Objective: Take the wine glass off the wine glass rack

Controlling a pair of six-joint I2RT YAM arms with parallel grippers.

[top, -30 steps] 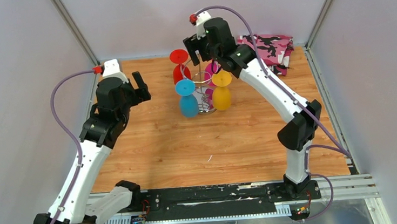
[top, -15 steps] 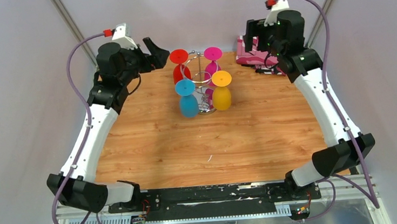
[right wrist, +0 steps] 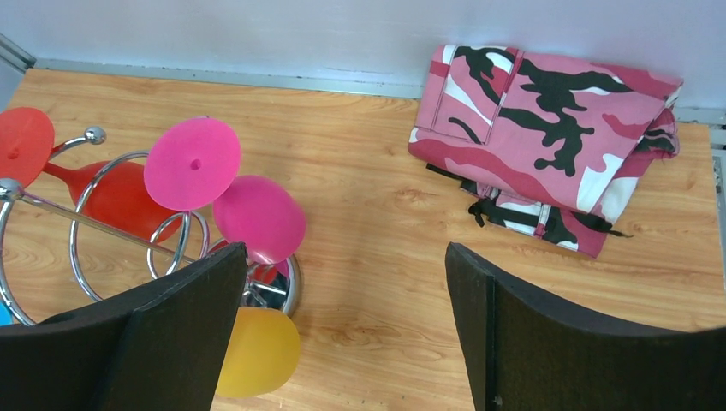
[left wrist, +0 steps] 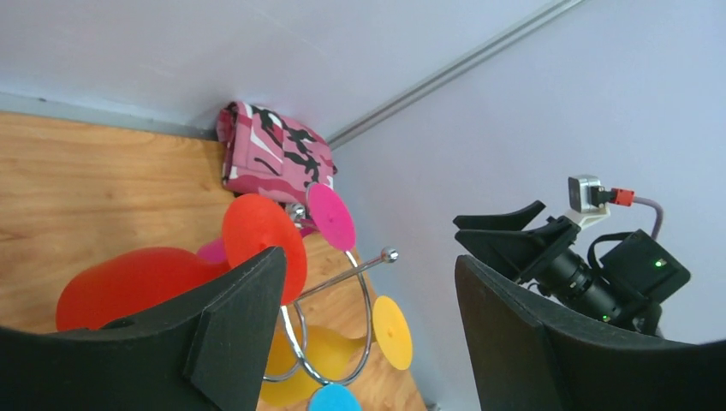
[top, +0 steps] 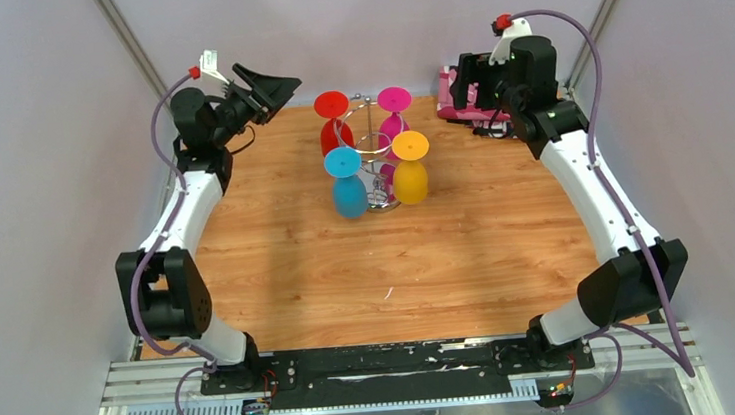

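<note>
The wine glass rack, a chrome wire stand, is at the back middle of the table. Several plastic wine glasses hang upside down on it: red, magenta, blue and yellow. My left gripper is open and empty, raised at the back left, pointing at the rack. Its wrist view shows the red glass and the wire loops between the open fingers. My right gripper is open and empty at the back right. The magenta glass is by its left finger.
A folded pink camouflage cloth lies in the back right corner, under the right gripper, and shows in the right wrist view. Grey walls close the table on three sides. The rack's mirrored base stands on the wood.
My right gripper left the top of the rack and moved to the back right. My left arm rose and swung to the back left, its gripper now pointing at the rack. The glasses stayed put.
</note>
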